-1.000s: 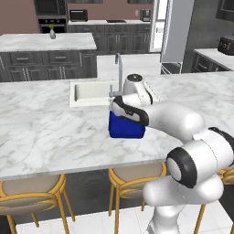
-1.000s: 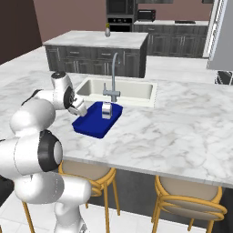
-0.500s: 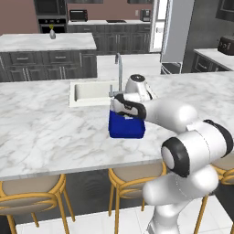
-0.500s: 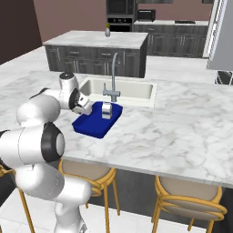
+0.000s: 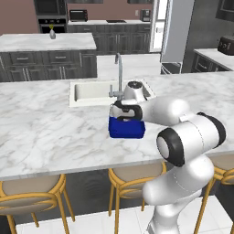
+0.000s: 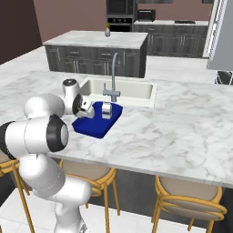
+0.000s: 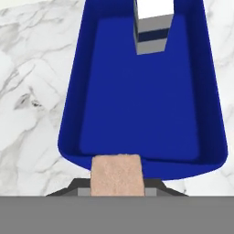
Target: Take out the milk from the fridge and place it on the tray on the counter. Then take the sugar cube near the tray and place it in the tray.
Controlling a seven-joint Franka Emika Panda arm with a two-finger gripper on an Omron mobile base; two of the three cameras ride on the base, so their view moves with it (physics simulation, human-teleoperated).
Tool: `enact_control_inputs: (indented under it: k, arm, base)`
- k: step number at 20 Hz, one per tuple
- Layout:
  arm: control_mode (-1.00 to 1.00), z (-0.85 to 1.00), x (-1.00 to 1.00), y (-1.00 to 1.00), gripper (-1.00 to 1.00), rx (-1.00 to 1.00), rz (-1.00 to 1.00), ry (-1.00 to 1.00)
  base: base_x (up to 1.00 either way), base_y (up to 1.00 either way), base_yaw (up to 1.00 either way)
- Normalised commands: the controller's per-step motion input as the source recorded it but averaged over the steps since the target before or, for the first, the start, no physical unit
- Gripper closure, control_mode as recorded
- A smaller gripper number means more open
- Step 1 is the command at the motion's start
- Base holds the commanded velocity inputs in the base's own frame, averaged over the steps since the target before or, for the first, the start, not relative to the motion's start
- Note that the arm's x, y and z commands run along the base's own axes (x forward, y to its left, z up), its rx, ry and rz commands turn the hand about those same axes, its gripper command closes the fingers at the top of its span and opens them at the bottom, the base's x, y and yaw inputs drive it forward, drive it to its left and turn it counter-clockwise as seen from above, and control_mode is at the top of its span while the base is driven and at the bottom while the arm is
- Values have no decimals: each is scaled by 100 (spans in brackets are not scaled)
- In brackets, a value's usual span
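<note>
Sugar cube: a tiny tan-brown sugar cube (image 7: 116,174) is seen at 6 o'clock in the hand view, pinched between the fingertips and poised over the near rim of the tray (image 7: 73,109).
Handling: the cube is judged to be very light, rigid and a little crumbly; a gentle pinch on two opposite flat faces is thought enough, since harder pressure could chip its edges.
Fingers: the gripper (image 5: 126,114) is closed down as far as the cube allows, and the cube is held; nothing else is touched, as far as can be told.
Milk: the milk (image 7: 154,26) stands upright inside the tray at 12 o'clock in the hand view, well apart from the cube.
Tray position: in the right base view the tray (image 6: 89,129) lies on the counter (image 6: 182,132), just in front of the sink (image 6: 132,88) and faucet (image 6: 112,77), with the carton at its far end.
Task stage: the milk is judged already delivered; the cube has yet to be let go over the tray floor.
Risk: if released at the rim, the cube might bounce or tip out onto the marble.
</note>
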Motion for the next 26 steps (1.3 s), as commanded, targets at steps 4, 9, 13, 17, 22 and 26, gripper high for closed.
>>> enact_control_inputs:
  k: [4, 9, 13, 17, 22, 26]
  arm:
    - [-100, -45, -2, -2, 100, -10, 1, -18]
    - [-100, -34, 3, -23, 100, -2, 1, -11]
    - [-100, -20, 13, -34, 100, 0, 5, -5]
    - [-100, -4, 26, -17, 100, 0, 4, -3]
    - [-100, 0, 26, -2, 100, 0, 2, 0]
    - [-100, 0, 28, -1, 100, 0, 0, 3]
  base:
    - [0, 0, 0]
    - [0, 0, 0]
    - [0, 0, 0]
    - [0, 0, 0]
    - [0, 0, 0]
    - [0, 0, 0]
